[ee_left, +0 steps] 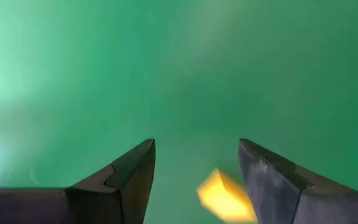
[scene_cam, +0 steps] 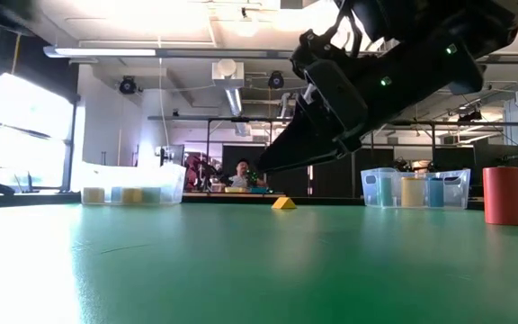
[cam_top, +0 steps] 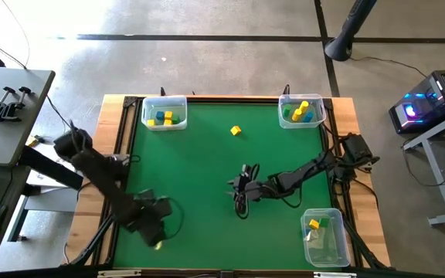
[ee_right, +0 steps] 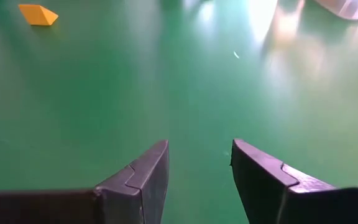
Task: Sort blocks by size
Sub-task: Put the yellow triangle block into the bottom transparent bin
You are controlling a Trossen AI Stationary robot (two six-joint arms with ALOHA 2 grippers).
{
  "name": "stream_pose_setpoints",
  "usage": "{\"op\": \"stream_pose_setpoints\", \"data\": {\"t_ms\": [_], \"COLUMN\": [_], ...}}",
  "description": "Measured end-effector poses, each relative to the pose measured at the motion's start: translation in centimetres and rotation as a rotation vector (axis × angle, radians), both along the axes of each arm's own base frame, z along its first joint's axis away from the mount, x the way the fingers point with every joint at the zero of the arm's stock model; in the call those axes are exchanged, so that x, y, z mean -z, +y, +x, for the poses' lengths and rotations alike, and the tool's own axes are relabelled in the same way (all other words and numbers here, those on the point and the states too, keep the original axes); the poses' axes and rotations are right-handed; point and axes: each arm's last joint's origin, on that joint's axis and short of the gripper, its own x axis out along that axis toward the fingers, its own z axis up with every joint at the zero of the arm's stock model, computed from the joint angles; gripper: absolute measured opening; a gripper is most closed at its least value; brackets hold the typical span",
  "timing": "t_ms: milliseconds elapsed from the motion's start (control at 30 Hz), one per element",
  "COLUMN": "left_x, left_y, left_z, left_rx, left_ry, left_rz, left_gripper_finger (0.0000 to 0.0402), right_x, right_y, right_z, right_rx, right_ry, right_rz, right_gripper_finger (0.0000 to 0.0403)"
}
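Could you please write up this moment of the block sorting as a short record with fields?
surface: green mat
bins: three clear bins, far left, far right, near right, all holding blocks
loose blocks: yellow block on the mat between the far bins, small yellow block under the left tool
left tool: open, near-left mat, small yellow block beside one finger
right tool: open, mid-mat, empty

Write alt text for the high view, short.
Overhead view of a green table with two dark arms: the left gripper open over a yellow block at the near left edge, the right gripper open mid-table. Another yellow block lies loose; three clear bins hold yellow, green and blue blocks.
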Motion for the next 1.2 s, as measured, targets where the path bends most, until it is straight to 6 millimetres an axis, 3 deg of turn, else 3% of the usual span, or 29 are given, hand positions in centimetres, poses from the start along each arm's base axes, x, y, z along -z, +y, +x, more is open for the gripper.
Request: {"op": "stream_pose_setpoints", "data": {"t_ms": [267, 467, 633, 767, 967, 1200], "left_x": [-0.4, -0.1, 1.4, 2.9, 3.7, 3.7], "left_y": [-3.8, -5.5, -5.9, -5.7, -5.4, -4.7], "left_z": [-5.6, -7.4, -6.8, -5.4, -3.3, -2.5], "left_rx": [-0.207, -0.293, -0.411, -0.549, -0.564, -0.536], "left_ry": [0.158, 0.037, -0.072, -0.05, -0.018, 0.065], "left_rz": [-0.109, -0.129, -0.066, -0.043, -0.081, -0.091], "left_gripper_finger": [0.0215, 0.0215, 0.0215, 0.0215, 0.0215, 0.0215], "right_x": [-0.2, -0.4, -0.4, -0.4, -0.4, -0.4], "right_y": [-0.5, -0.6, -0.6, -0.6, -0.5, -0.5], "right_z": [0.3, 0.4, 0.4, 0.4, 0.4, 0.4], "right_rx": [-0.015, -0.031, -0.037, -0.045, -0.074, -0.075], "right_ry": [-0.016, -0.028, -0.03, -0.028, -0.025, -0.025], "right_rz": [-0.044, -0.076, -0.078, -0.074, -0.057, -0.056], "right_gripper_finger": [0.0166, 0.0166, 0.0166, 0.0166, 0.0166, 0.0166]}}
